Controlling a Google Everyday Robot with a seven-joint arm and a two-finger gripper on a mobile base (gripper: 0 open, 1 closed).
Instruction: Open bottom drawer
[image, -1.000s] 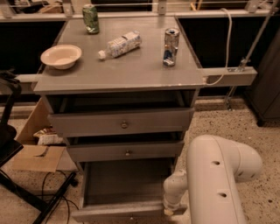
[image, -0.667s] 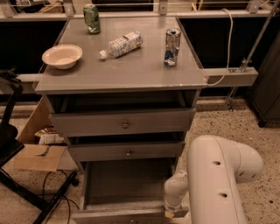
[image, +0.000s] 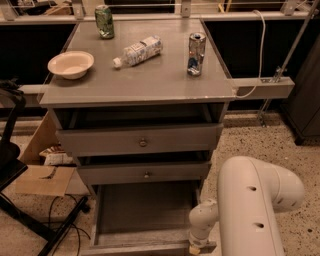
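The grey cabinet (image: 140, 85) has three drawers. The bottom drawer (image: 145, 207) stands pulled out toward me, its plain grey inside showing; its front lies at the picture's lower edge and its knob is out of view. My gripper (image: 196, 248) is at the right end of that drawer front, at the tip of my white arm (image: 255, 205), which comes in from the lower right. The top drawer (image: 142, 141) and the middle drawer (image: 145, 174) each stand slightly ajar, with dark gaps above them.
On the cabinet top are a cream bowl (image: 70, 64), a green can (image: 104, 21), a lying plastic bottle (image: 137, 50) and a silver can (image: 196, 47). A black stand (image: 10, 150) and cardboard (image: 42, 180) are to the left. A white cable (image: 260, 45) hangs at the right.
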